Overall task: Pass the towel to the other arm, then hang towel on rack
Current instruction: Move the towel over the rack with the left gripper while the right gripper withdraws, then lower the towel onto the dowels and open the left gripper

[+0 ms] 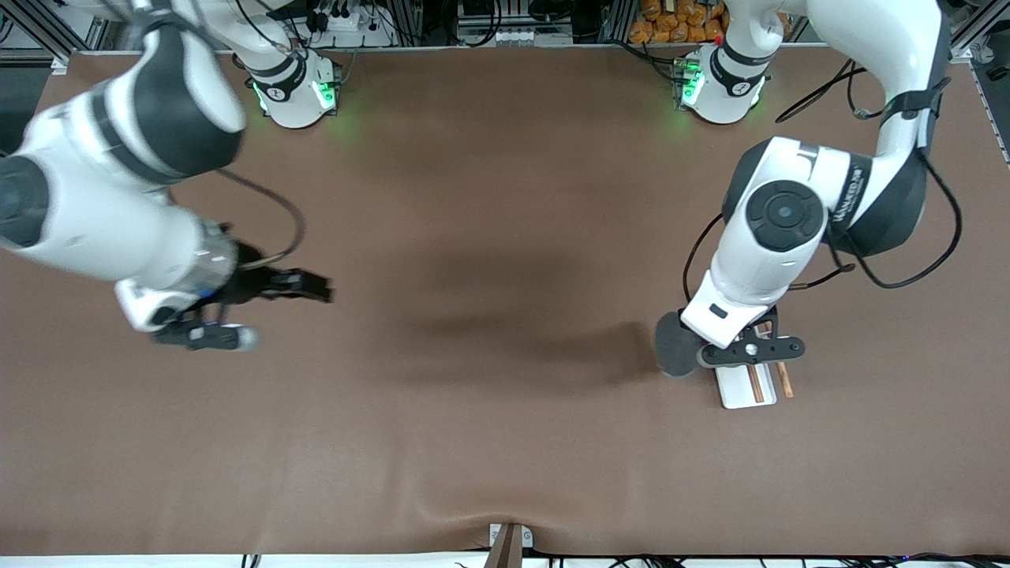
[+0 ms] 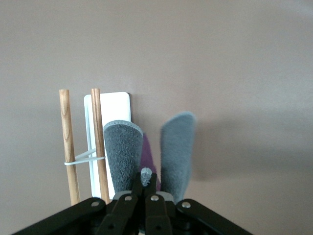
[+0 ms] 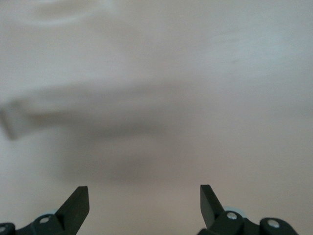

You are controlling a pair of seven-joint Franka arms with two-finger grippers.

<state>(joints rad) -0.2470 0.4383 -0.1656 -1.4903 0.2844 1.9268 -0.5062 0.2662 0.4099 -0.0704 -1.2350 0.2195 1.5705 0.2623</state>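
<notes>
Gripping a small dark grey soft towel [image 2: 123,149] with a thin lighter stitched edge, the left arm's black two-finger gripper [image 2: 145,185] hangs directly over the small rack [image 1: 748,383], its fingers pressed together on a bunched fold of the cloth. In the left wrist view the towel droops from the pinch in two rounded flaps, one lying across the rack's flat white rectangular base [image 2: 117,105] and close beside the nearer of its two thin parallel brown wooden rods [image 2: 99,142], the other flap hanging clear of the rack over the bare brown table [image 1: 505,237]. A thin white crosspiece [image 2: 85,157] links the two rods. From the high front camera the rack sits on the table at about four o'clock from the table's centre, toward the left arm's end, with a rounded lump of the grey towel showing just beside the rack at the edge of the left wrist. The right arm is moving quickly at roughly nine o'clock from the table's centre, toward its own end of the table, and its black gripper [image 1: 272,308] is over bare tabletop with fingers [image 3: 76,208] spread wide and holding nothing.
</notes>
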